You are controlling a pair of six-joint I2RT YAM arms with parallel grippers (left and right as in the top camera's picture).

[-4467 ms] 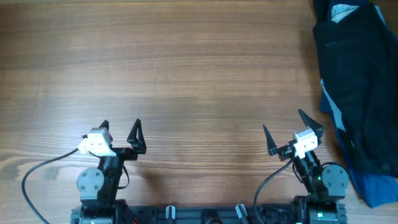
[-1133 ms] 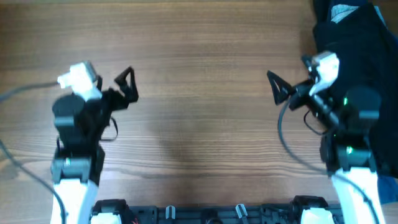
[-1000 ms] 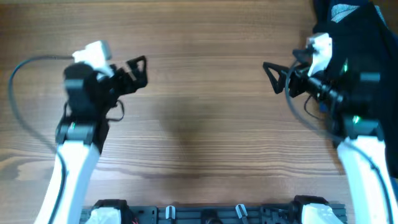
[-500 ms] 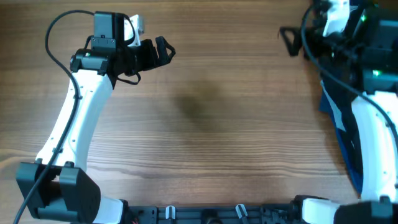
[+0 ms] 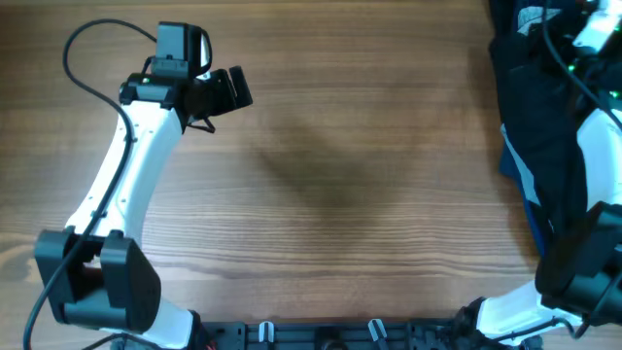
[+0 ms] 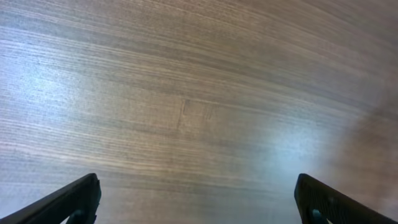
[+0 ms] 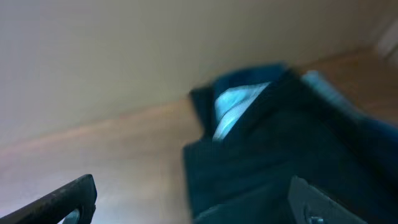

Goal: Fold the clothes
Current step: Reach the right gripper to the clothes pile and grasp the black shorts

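A pile of dark navy and blue clothes (image 5: 554, 146) lies along the table's right edge, with a pale label near its top. It also shows in the right wrist view (image 7: 280, 143), blurred. My right arm (image 5: 593, 34) reaches over the far end of the pile; its fingers are hard to make out from overhead. In the right wrist view my right gripper (image 7: 196, 211) is open wide and empty, above the pile. My left gripper (image 5: 233, 87) is open and empty over bare wood left of centre, also seen in the left wrist view (image 6: 199, 208).
The wooden table (image 5: 350, 175) fills the overhead view. The arm bases and a black rail (image 5: 330, 335) sit at the front edge. A black cable (image 5: 92, 44) loops off my left arm. A pale wall (image 7: 155, 50) stands behind the table.
Both arms have stretched far from the front edge. The left gripper has moved toward the table's far side. The right one has moved to the far right corner over the clothes.
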